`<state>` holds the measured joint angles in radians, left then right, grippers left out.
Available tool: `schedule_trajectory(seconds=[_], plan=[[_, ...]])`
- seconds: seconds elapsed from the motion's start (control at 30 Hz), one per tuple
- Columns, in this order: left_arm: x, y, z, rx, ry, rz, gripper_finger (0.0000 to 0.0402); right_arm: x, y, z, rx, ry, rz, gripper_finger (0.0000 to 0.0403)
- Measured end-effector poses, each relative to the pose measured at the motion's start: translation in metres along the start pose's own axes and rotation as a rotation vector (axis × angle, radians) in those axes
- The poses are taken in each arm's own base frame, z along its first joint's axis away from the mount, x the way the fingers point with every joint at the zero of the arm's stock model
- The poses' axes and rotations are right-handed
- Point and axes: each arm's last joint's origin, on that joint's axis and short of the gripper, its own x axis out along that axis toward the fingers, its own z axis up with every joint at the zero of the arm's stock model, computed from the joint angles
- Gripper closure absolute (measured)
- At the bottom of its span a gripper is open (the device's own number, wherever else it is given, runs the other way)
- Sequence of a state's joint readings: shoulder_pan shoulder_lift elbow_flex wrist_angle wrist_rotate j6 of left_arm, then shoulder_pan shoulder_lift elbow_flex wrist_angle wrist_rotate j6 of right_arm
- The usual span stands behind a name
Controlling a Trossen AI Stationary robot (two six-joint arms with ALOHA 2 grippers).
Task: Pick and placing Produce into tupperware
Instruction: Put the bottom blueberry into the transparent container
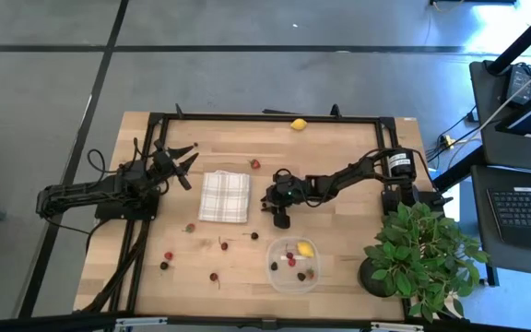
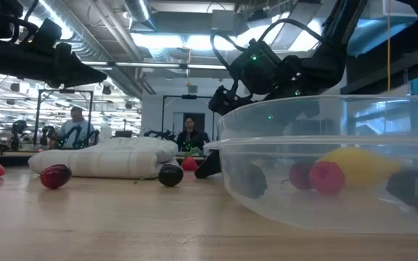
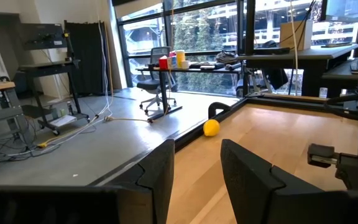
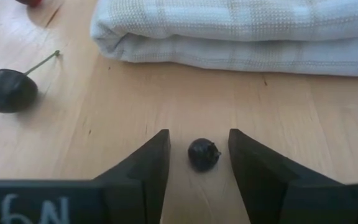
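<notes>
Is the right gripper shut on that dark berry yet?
No, open. The right gripper straddles the dark berry with gaps either side, berry resting on the table.

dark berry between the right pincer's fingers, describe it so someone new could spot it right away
Start at the folded cloth in the middle of the table. On its plant-side edge the right pincer points down at the wood, open, with the dark berry lying between its fingers. Unlike the bigger dark cherry nearby, it is small, wrinkled and has no long stem.
</notes>
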<state>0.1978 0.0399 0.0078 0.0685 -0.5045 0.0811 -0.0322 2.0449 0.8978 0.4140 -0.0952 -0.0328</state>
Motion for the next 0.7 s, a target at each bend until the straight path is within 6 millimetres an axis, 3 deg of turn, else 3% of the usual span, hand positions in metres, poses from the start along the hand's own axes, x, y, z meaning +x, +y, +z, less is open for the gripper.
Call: schedule_trajectory(seconds=[0.4,0.6,0.7], plan=[[0.000,0.000,0.000,0.000,0.000,0.000,0.0276,0.000,-0.001,0.000,0.007,0.001,-0.009,0.0348],[0.000,0.000,0.000,0.000,0.000,0.000,0.0276,-0.003,0.000,0.008,0.027,-0.005,-0.006,0.0348],[0.000,0.000,0.000,0.000,0.000,0.000,0.0276,-0.013,0.004,0.017,0.027,0.011,0.011,0.0345]])
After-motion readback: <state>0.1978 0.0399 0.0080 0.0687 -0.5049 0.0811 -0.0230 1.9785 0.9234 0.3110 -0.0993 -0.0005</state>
